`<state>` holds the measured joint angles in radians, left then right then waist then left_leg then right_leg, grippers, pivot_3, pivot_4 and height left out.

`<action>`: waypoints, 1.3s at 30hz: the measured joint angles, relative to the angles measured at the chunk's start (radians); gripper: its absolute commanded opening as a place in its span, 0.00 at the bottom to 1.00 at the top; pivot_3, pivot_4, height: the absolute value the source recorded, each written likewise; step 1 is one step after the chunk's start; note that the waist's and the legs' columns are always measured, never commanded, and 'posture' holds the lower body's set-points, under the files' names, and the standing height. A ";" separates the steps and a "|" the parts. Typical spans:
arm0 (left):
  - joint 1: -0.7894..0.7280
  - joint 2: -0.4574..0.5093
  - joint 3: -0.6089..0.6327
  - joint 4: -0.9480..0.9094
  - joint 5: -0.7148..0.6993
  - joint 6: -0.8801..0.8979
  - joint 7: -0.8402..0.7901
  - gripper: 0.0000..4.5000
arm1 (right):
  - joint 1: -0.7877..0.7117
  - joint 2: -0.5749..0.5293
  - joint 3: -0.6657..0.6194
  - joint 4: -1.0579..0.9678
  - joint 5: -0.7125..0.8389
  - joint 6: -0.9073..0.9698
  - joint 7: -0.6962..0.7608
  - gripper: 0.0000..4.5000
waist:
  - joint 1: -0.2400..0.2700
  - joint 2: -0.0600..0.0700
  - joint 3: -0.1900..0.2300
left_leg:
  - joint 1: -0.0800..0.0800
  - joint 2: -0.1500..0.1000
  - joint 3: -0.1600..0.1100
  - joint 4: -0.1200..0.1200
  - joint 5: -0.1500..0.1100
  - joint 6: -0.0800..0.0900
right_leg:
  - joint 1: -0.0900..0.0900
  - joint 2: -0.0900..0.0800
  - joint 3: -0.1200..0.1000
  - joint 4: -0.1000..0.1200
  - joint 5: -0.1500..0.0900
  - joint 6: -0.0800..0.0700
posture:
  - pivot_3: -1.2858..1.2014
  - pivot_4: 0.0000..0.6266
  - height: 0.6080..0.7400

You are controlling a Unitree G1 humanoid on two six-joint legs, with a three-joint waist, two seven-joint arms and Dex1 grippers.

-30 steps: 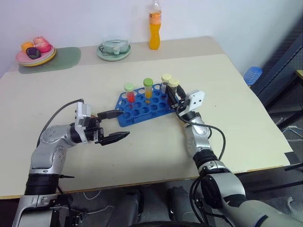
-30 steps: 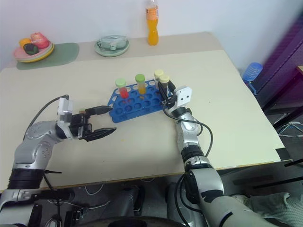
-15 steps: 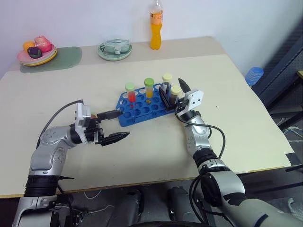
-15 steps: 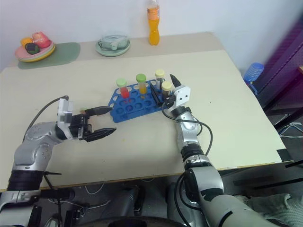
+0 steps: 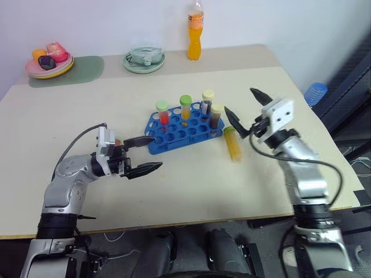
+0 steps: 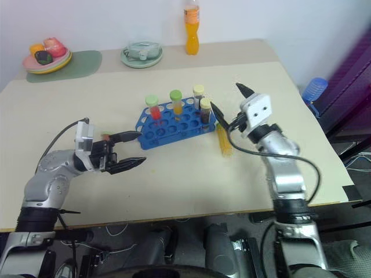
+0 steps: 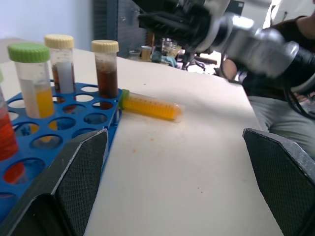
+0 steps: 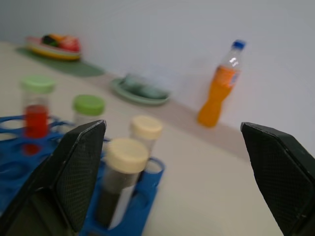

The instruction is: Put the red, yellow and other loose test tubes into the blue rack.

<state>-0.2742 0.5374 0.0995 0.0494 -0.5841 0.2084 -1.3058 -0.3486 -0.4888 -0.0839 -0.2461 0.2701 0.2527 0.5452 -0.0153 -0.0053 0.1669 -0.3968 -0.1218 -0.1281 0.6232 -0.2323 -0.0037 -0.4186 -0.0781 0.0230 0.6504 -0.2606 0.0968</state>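
1. Rack (image 5: 184, 125) of blue plastic sits mid-worktop (image 5: 69, 145) with four capped tubes upright in it: a red-filled tube (image 5: 163, 112), a yellow-filled tube (image 5: 185, 108), a pale-capped tube (image 5: 207, 101) and a dark-filled tube (image 5: 216, 115).
2. A loose yellow tube (image 5: 232, 143) lies flat on the worktop just beside the rack's right end (green cap toward the rack).
3. The left end effector (image 5: 145, 155) hovers near the rack's left front corner, fingers spread, holding nothing.
4. The right end effector (image 5: 246, 110) hangs above the worktop to the right of the rack, fingers wide apart and empty.
5. An orange bottle (image 5: 195, 31), a green dish (image 5: 144, 59) and a plate of fruit (image 5: 49, 62) stand along the far edge.
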 measured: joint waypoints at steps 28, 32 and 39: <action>-0.042 -0.034 -0.035 0.073 0.009 -0.040 -0.019 1.00 | -0.552 -0.009 0.008 0.345 0.224 1.356 -0.306 1.00 | 0.001 0.000 0.000 | -0.012 0.000 0.001 0.006 -0.001 0.002 | -0.009 -0.001 -0.002 -0.001 0.001 0.000 | 0.52 0.24 1.00; -0.031 -0.034 -0.035 0.064 0.009 -0.040 -0.016 1.00 | -0.569 0.008 0.071 0.442 0.190 1.345 -0.298 1.00 | 0.001 0.000 0.000 | -0.012 0.000 0.001 0.006 -0.001 0.002 | -0.009 -0.001 -0.002 -0.001 0.001 0.000 | 0.52 0.24 1.00; -0.009 -0.029 -0.033 0.048 0.008 -0.040 -0.003 1.00 | -0.621 0.003 0.174 0.586 0.122 1.254 -0.234 0.69 | -0.007 -0.003 -0.002 | -0.010 0.000 0.001 0.007 -0.001 0.002 | -0.007 -0.001 -0.002 -0.001 0.002 -0.001 | 0.52 0.24 1.00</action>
<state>-0.2836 0.5080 0.0663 0.0974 -0.5763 0.1686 -1.3093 -0.9692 -0.4862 0.0897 0.3403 0.3923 1.5070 0.3115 -0.0222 -0.0081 0.1651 -0.4070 -0.1222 -0.1272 0.6306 -0.2334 -0.0013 -0.4251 -0.0787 0.0213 0.6496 -0.2586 0.0963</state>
